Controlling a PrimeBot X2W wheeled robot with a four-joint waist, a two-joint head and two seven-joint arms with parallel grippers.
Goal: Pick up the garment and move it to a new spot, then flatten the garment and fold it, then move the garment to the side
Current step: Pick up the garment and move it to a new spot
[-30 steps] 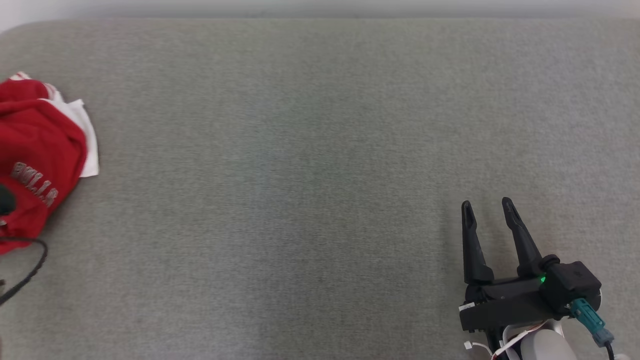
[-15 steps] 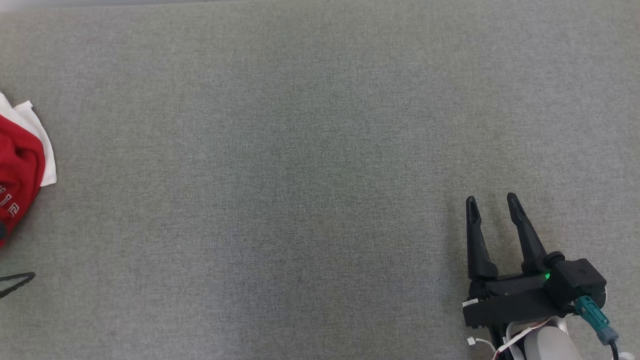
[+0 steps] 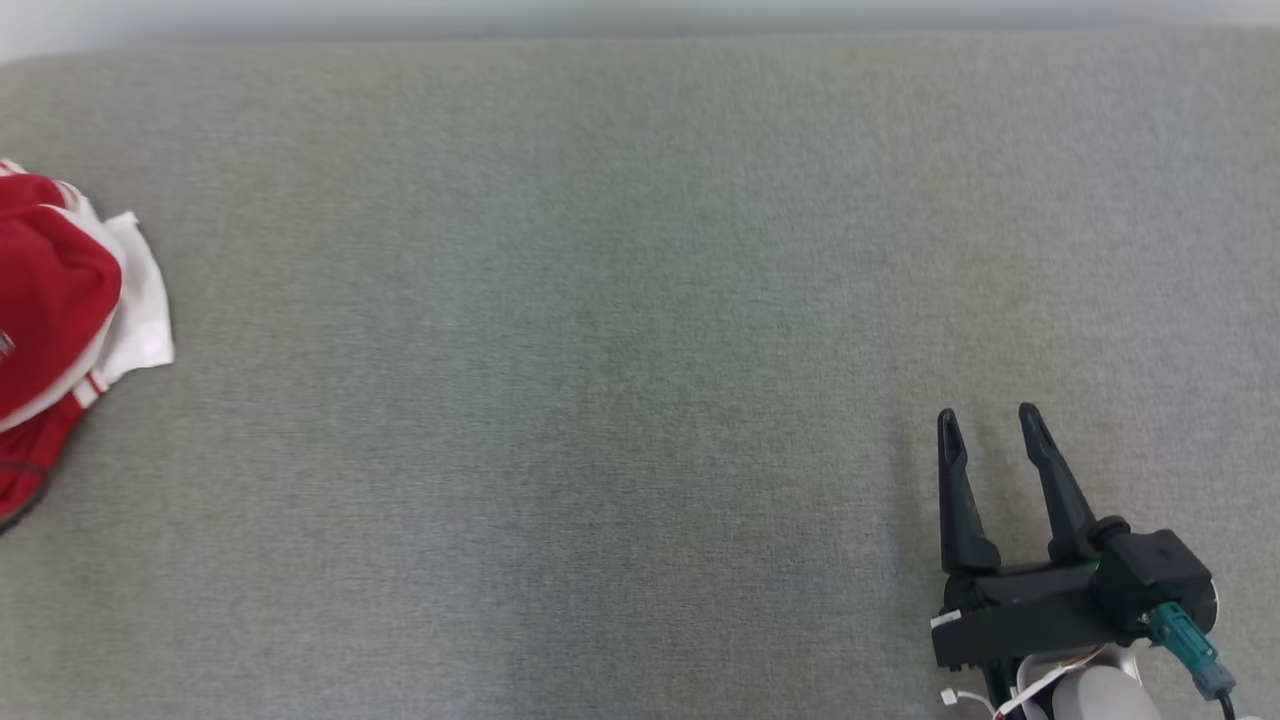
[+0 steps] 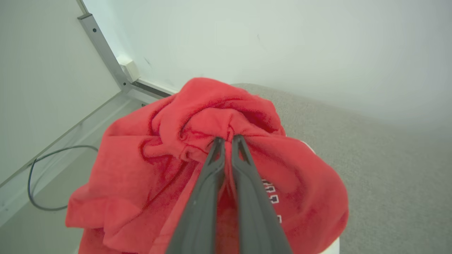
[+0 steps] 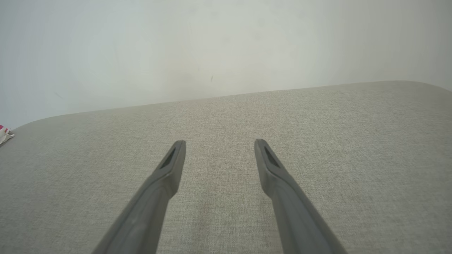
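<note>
- Nearest in the head view, the right gripper (image 3: 987,415) sits at the lower right as it did a second ago, its fingers just as far apart; the whole picture has shifted a little, so the camera has moved.
- The right fingers (image 5: 169,165) stand wide open and hold nothing; they point across bare grey fabric of the desk (image 3: 600,350); whether they touch it I cannot tell.
- The garment (image 3: 50,290) lies at the desk's far left edge, well apart from the right gripper. It looks different from a second ago: the grey lettering that faced up is almost out of sight, and a white layer with a red stripe curls beneath the red bulge. The dark shape seen at that edge is gone, but part of the cable loop still shows.
- The left gripper (image 4: 228,138), open a second ago, is closed almost tip to tip, pinching a gathered fold of the red cloth; the cloth bunches around the tips and drapes down both sides of the fingers, with white lettering to their right.
- Farther off in the left wrist view, a dark cable (image 4: 30,183) lies on a pale floor; beyond it are a metal rail (image 4: 102,46) and a white wall (image 4: 282,42).
</note>
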